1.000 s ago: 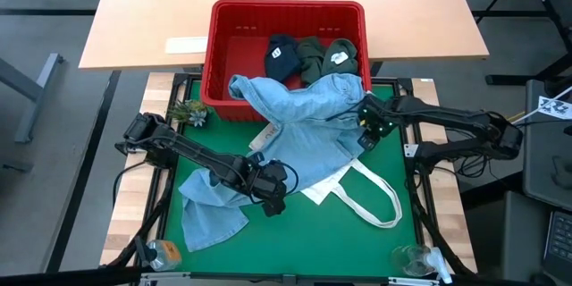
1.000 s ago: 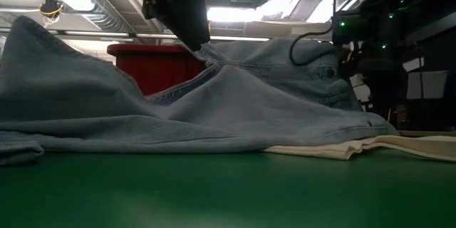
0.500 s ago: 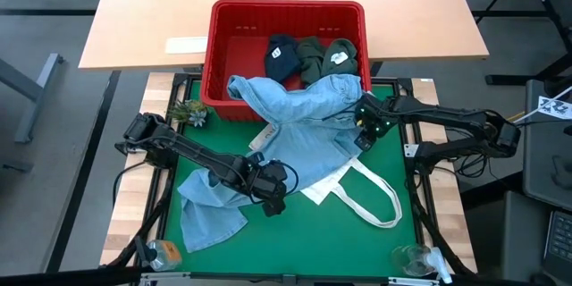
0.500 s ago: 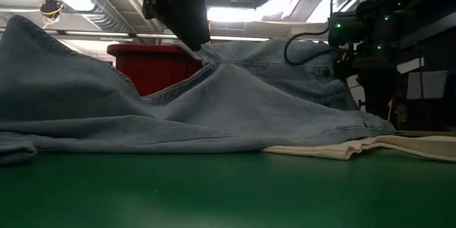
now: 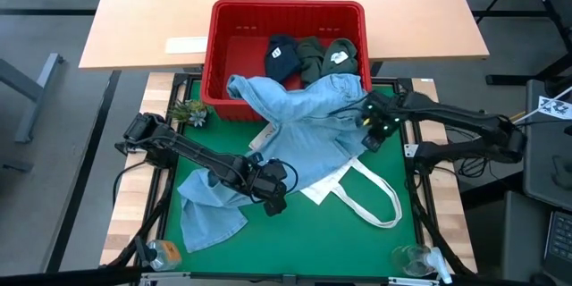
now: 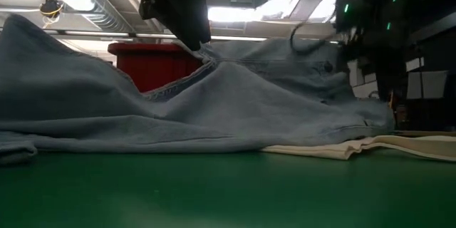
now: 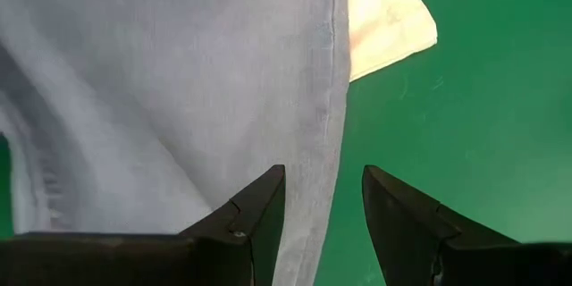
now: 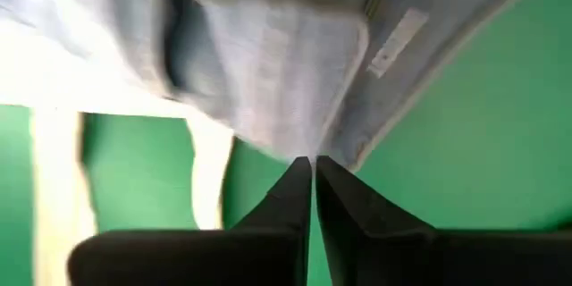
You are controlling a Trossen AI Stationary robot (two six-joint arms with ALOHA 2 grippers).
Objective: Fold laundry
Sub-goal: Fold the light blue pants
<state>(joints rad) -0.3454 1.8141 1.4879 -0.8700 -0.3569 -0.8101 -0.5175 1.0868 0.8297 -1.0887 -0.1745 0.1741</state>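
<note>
Denim (image 5: 304,130) lies spread between both grippers, one end over the basket (image 5: 223,63). The right gripper (image 5: 370,130), closed, pinches its edge, probably to pull it flat. The left gripper (image 5: 275,195) waits apart-fingered over the hem.

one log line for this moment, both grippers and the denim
left gripper: open over denim garment edge | right gripper: shut at denim's right edge | denim: draped from red basket onto mat

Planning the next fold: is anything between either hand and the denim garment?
Nothing visible. The left hand stands open over the denim garment's hem; the right hand is shut at its edge by the red basket.
</note>
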